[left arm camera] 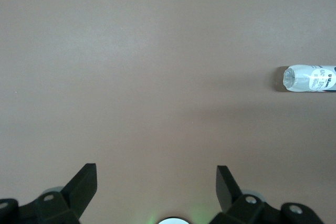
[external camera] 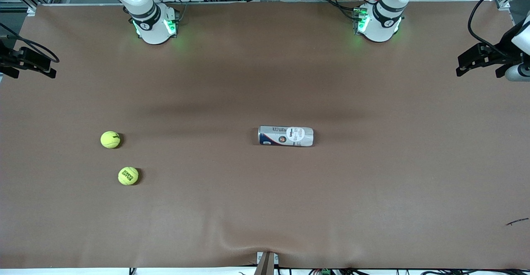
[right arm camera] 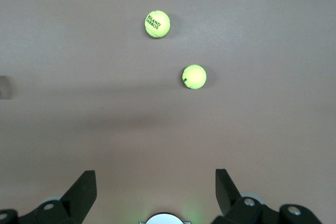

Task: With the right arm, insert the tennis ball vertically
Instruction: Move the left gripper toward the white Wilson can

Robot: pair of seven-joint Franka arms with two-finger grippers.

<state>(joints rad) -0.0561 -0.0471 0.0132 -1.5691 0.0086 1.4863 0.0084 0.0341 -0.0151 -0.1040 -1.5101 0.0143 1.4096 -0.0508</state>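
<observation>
Two yellow tennis balls lie on the brown table toward the right arm's end: a plain one and a lettered one nearer to the front camera. A clear ball can with a blue and white label lies on its side mid-table. My right gripper hangs open and empty high over bare table by its base, well apart from both balls. My left gripper waits open and empty high over bare table by its own base. Both grippers show in the front view.
My black grippers hang at both ends of the table. The brown cloth is wrinkled at the edge nearest the front camera. A small dark scrap lies near the left arm's end.
</observation>
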